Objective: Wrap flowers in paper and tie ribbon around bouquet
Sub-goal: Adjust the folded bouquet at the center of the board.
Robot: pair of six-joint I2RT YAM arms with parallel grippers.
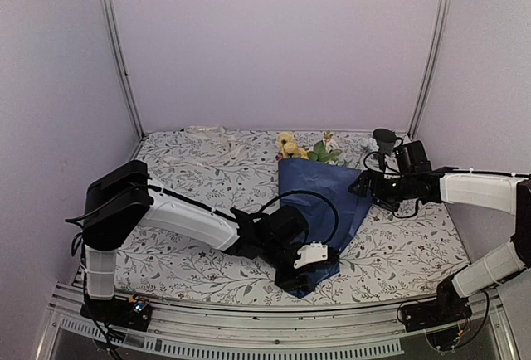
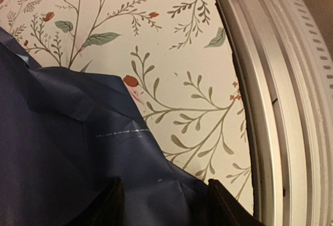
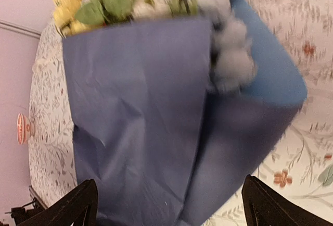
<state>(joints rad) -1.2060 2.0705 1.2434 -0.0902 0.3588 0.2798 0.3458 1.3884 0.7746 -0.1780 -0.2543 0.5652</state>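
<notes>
"So where does the cone-shaped bouquet (image 1: 319,202) of dark blue paper and flowers sit against the jaws?"

"It lies on the white floral-print tablecloth (image 1: 191,177), mouth toward 12 o'clock and narrow end toward 6. The left gripper (image 1: 311,265) is at that narrow end, its jaws closed partway onto it. The right gripper (image 1: 365,184) stands at the cone's 2 o'clock edge, jaws spread wide and holding nothing."

"What do the wrist cameras add?"

"The left wrist view shows blue paper filling the gap from one dark finger (image 2: 112,205) to the other, with the grey metal rail (image 2: 281,106) at 3 o'clock. The right wrist view shows the two dark fingertips (image 3: 78,205) far apart, the bouquet lying beyond them. Only the top view shows both arms at once."

"And how does it look?"

"The dark navy wrapping paper (image 3: 135,106) is creased, with one flap folded over a lighter blue side. The yellow and white flowers (image 3: 104,2) with green leaves poke from the mouth. A crumpled cream fabric ribbon (image 1: 207,134) lies at the bouquet's 10 o'clock, well apart from it."
</notes>
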